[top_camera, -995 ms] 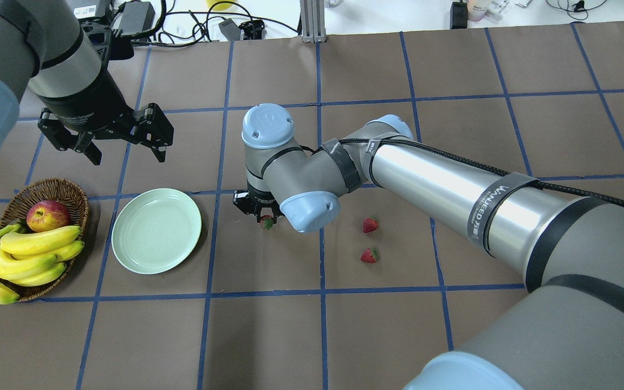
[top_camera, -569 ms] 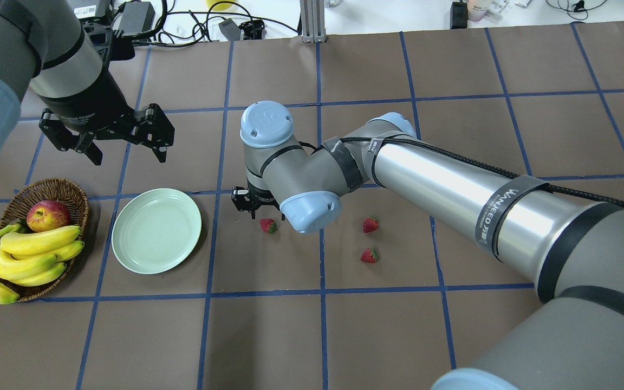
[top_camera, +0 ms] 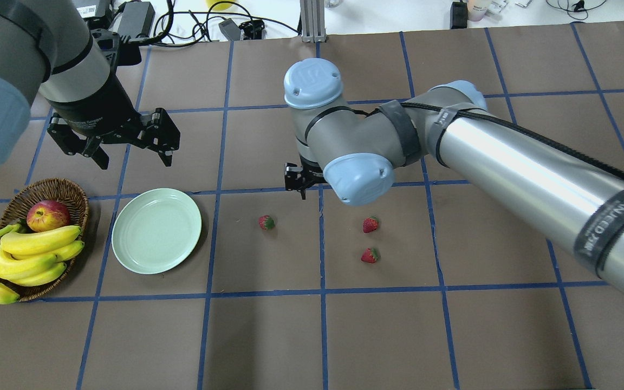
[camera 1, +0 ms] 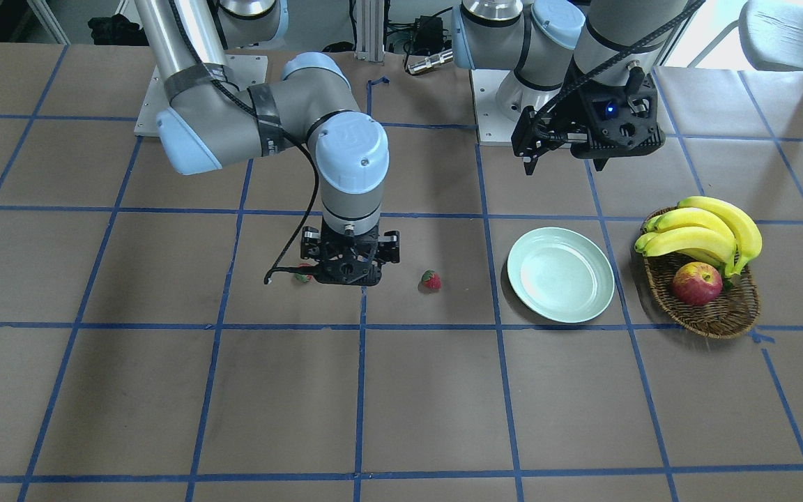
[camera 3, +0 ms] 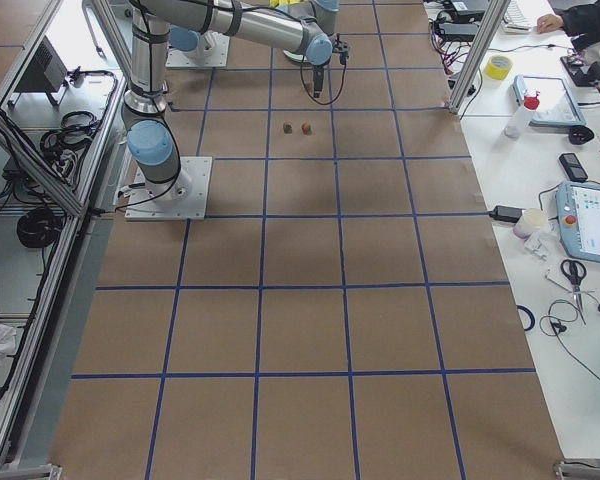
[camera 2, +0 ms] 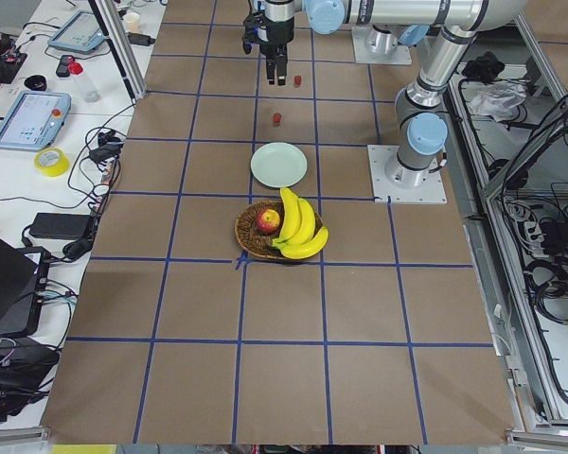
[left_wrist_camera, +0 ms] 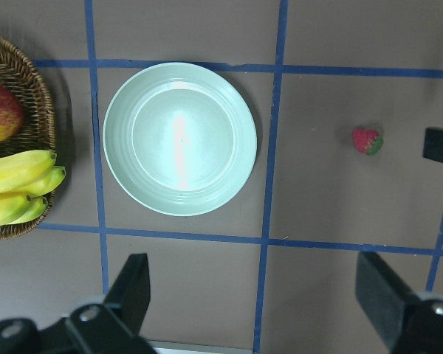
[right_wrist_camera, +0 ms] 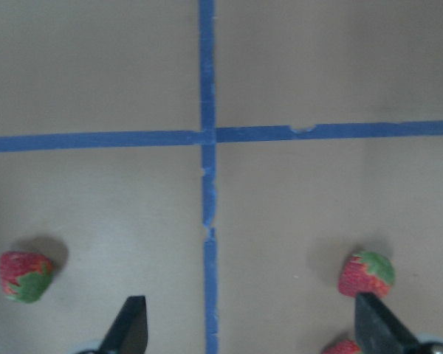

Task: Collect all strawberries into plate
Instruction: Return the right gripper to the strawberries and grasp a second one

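Observation:
Three strawberries lie on the brown table: one (top_camera: 266, 222) right of the plate, and two (top_camera: 370, 224) (top_camera: 369, 255) further right. The mint-green plate (top_camera: 156, 230) holds nothing. My right gripper (top_camera: 302, 187) hangs open and empty above the table between the strawberries. Its wrist view shows one strawberry at the left (right_wrist_camera: 26, 275) and two at the right (right_wrist_camera: 365, 273) by the right-hand finger. My left gripper (top_camera: 128, 146) is open and empty, raised beyond the plate. Its wrist view shows the plate (left_wrist_camera: 179, 138) and a strawberry (left_wrist_camera: 368, 140).
A brown wicker basket (top_camera: 68, 189) left of the plate holds bananas (top_camera: 25, 254) and a red-yellow apple (top_camera: 47, 215). Cables and boxes lie along the table's far edge (top_camera: 225, 24). Blue tape lines grid the table.
My right gripper was down at the left strawberry, then rose and moved right and away from the plate. The strawberry stayed on the table. The left arm shifted slightly.

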`<state>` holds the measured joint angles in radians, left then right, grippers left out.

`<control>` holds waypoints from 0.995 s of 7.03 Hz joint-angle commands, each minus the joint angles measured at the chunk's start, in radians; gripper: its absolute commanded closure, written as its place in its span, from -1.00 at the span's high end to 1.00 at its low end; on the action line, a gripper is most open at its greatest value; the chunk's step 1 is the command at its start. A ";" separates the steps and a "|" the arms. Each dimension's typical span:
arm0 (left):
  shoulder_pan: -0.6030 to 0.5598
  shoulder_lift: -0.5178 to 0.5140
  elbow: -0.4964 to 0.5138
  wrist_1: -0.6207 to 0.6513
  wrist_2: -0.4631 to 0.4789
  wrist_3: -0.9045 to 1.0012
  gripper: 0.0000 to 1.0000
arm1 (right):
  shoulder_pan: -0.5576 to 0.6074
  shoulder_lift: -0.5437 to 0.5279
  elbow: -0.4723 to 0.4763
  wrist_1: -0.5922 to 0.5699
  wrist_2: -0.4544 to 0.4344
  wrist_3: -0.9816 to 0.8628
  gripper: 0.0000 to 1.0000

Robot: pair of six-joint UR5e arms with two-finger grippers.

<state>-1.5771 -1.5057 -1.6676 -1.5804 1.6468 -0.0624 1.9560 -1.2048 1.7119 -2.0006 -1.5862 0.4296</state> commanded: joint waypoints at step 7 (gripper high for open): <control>-0.004 -0.001 -0.018 0.037 0.001 0.010 1.00 | -0.095 -0.016 0.318 -0.331 0.009 0.000 0.64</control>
<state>-1.5815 -1.5071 -1.6853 -1.5460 1.6466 -0.0523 1.8691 -1.2284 2.0322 -2.3263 -1.5768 0.4278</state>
